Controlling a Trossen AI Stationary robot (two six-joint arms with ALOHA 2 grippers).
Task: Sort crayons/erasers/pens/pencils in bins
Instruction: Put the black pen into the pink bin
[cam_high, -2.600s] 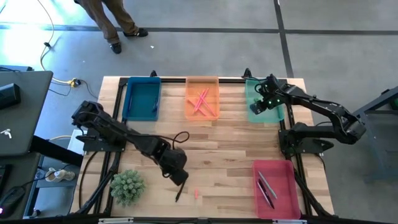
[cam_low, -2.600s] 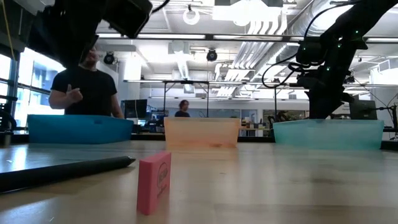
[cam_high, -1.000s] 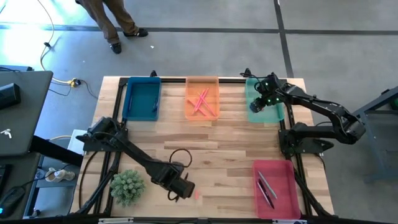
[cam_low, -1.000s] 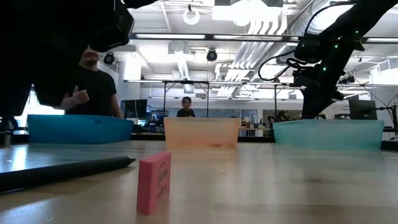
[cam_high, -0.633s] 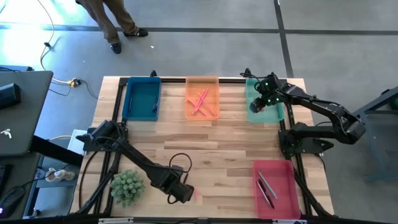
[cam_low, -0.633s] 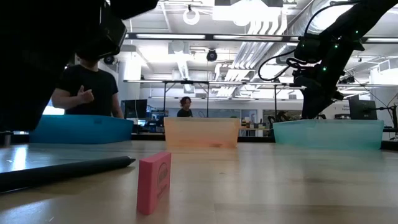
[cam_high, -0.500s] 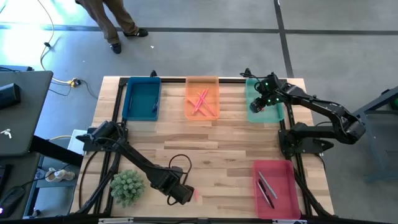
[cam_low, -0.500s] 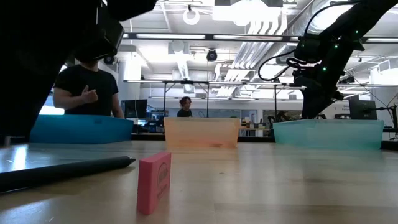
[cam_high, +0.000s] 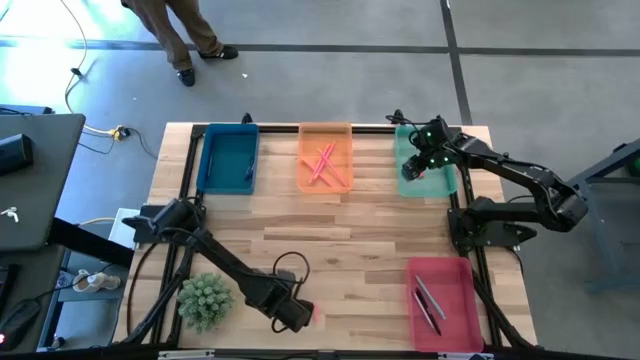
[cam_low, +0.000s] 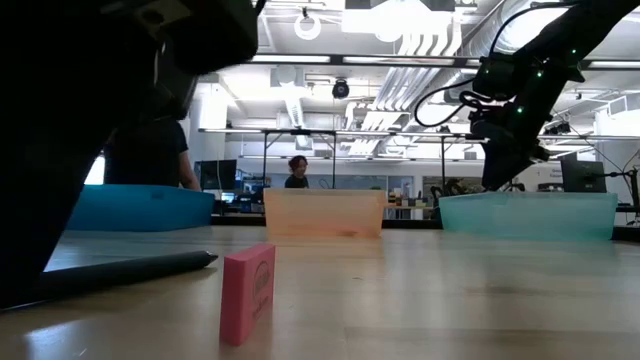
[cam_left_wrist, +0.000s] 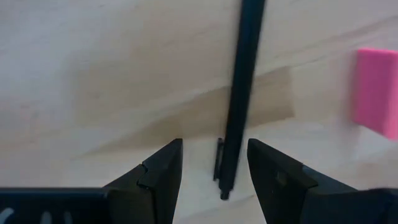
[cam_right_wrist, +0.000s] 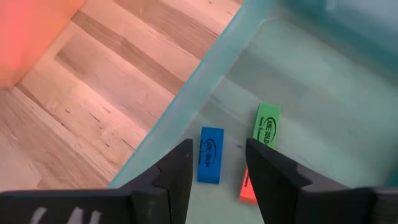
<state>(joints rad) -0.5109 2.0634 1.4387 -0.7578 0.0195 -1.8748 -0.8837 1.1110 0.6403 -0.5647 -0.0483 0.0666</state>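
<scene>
Left gripper (cam_high: 292, 313) is seen low over the near edge of the table (cam_high: 360, 235), right of the green spiky plant (cam_high: 204, 299). In the left wrist view its fingers (cam_left_wrist: 160, 168) are spread apart, one on each side of a black pen (cam_left_wrist: 239, 93), with nothing pinched; gaps are visible between pen and fingers.

The pen lies flat on the wood, its long axis running away from the gripper between the two fingers, its clip end toward the wrist camera. In the low view the pen (cam_low: 130, 270) is seen lying at the left, its tip pointing right toward a pink eraser (cam_low: 247, 291) standing on edge just beside it, apart from it. The pink eraser (cam_high: 316, 313) is just right of the left gripper in the high view.

Right gripper (cam_high: 409, 171) is held over the teal bin (cam_high: 405, 138) at the far right. Its fingers (cam_right_wrist: 173, 169) are parted and empty. Below them, inside the teal bin (cam_right_wrist: 186, 127), three erasers lie flat: a blue eraser (cam_right_wrist: 210, 155), a green eraser (cam_right_wrist: 266, 125) and an orange-red eraser (cam_right_wrist: 247, 188), the last partly hidden by a finger.

Also noted:
- dark blue bin (cam_high: 228, 160), far left
- orange bin (cam_high: 325, 157) with pink sticks (cam_high: 324, 163) crossed inside
- red-pink bin (cam_high: 444, 302), near right, holding slim pens (cam_high: 428, 303) lying roughly near-to-far
</scene>
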